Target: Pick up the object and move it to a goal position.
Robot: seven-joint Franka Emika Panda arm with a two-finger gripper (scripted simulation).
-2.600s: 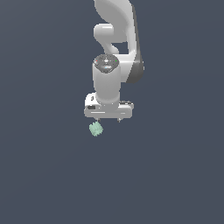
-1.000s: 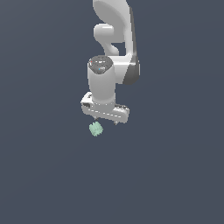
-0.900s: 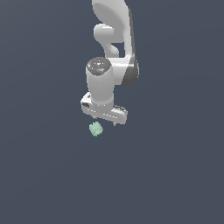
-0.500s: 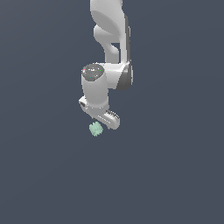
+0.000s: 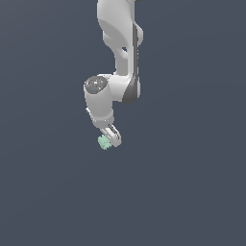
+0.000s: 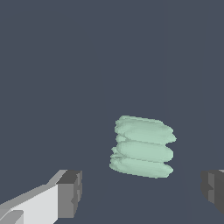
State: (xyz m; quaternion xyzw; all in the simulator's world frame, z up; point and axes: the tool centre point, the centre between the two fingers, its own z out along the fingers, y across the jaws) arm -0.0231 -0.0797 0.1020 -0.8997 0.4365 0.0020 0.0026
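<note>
**Over the block, nothing grabbed yet**

I am early in this job. My claw [image 5: 111,138] hangs just above the small mint-green block [image 5: 104,142], which lies on the dark floor, touching nothing that I can make out. In the wrist view my two fingers [image 6: 70,192] stand spread wide, one to each side of the block [image 6: 142,146], with clear floor between each pad and its ridged sides. So I judge the approach nearly done; the descent around the block, the squeeze, the lift and the carry all remain. No goal marker shows in either view, so I cannot say where the block must end up.

Against the frames from a moment ago, my wrist has turned: the finger bar that lay broadside to the exterior view now points nearly end-on. My hand has also dropped closer to the block. The block itself has not moved.
</note>
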